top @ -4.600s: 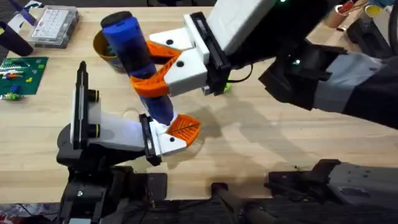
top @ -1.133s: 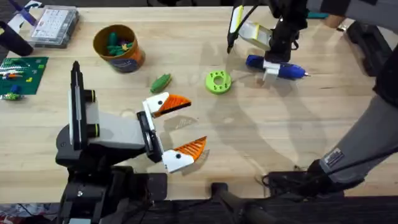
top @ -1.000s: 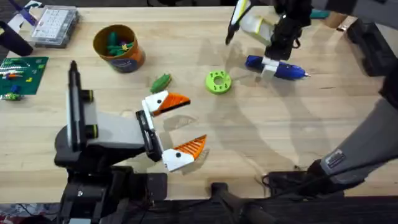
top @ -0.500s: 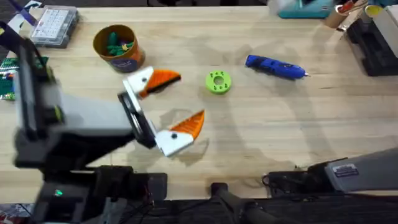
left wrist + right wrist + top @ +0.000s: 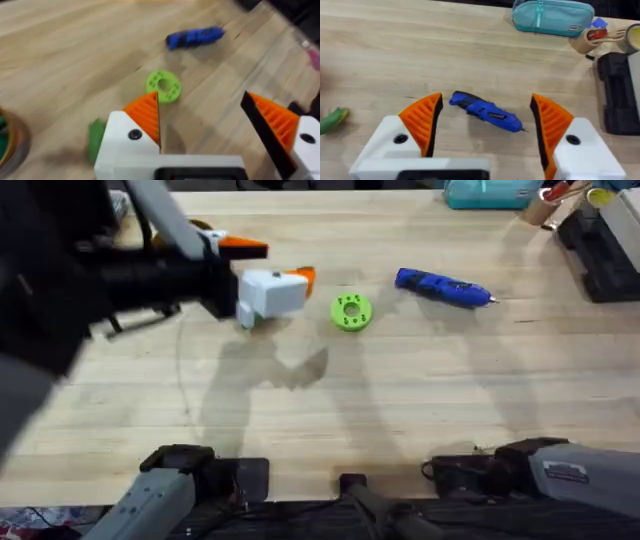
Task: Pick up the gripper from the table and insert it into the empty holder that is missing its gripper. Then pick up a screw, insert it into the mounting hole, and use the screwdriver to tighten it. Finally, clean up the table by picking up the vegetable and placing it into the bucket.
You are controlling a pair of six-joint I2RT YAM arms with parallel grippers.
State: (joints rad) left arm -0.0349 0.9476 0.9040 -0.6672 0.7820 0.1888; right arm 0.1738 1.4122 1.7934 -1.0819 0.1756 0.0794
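Overhead looks down; both wrist views share screwdriver [image 5: 443,287].

Screwdriver [image 5: 443,288] bright blue, round disc [image 5: 351,311] lime green w/ holes, claw pads [image 5: 422,120] orange ribbed, pouch [image 5: 552,16] teal.

Screwdriver [image 5: 443,288] right of disc [image 5: 351,311]

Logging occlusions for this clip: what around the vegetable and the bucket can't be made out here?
- Overhead: the left arm, raised and blurred, covers the bucket apart from a sliver of rim; its contents are hidden.
- Overhead: the left tool hides the vegetable.
- Left wrist view: the vegetable is blurred and partly behind a white finger; the bucket is cut off by the edge.
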